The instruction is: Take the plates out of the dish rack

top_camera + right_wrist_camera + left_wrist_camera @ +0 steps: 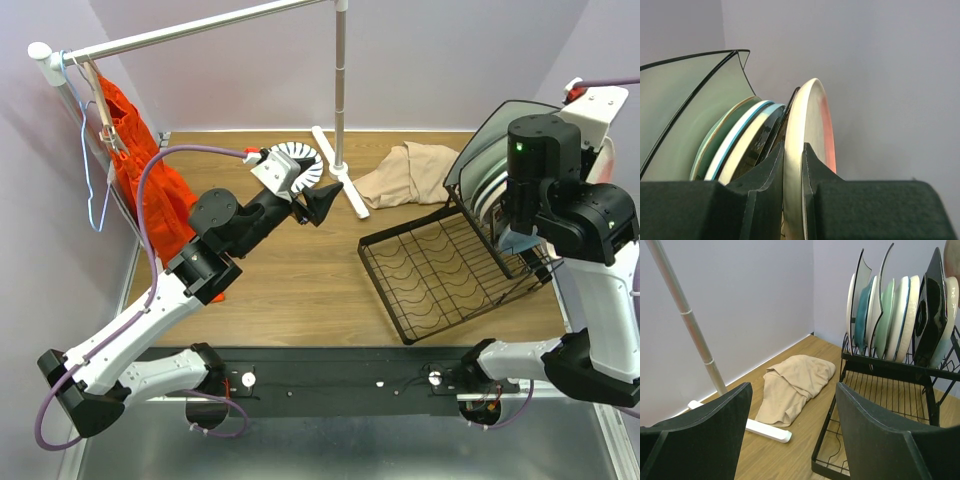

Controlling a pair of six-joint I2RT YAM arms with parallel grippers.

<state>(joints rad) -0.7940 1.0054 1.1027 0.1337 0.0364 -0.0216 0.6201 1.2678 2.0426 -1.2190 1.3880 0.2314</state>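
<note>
The black wire dish rack (430, 270) stands at the right of the table, with several plates (480, 170) upright in its slotted section. My right gripper (793, 160) is shut on the rim of a cream plate with a pink-red edge (812, 115), the end one of the row. Green, white and dark plates (735, 140) stand beside it. My left gripper (794, 386) hangs open and holds nothing, left of the rack (890, 370) and facing its plates (890, 315). A white plate with dark stripes (298, 160) lies on the table behind the left wrist.
A beige cloth (410, 172) lies crumpled between the rack and the white clothes rail post (340, 90), whose foot (765, 430) rests on the wood. A red garment (140, 170) hangs from the rail at the far left. Walls close the table's back and sides.
</note>
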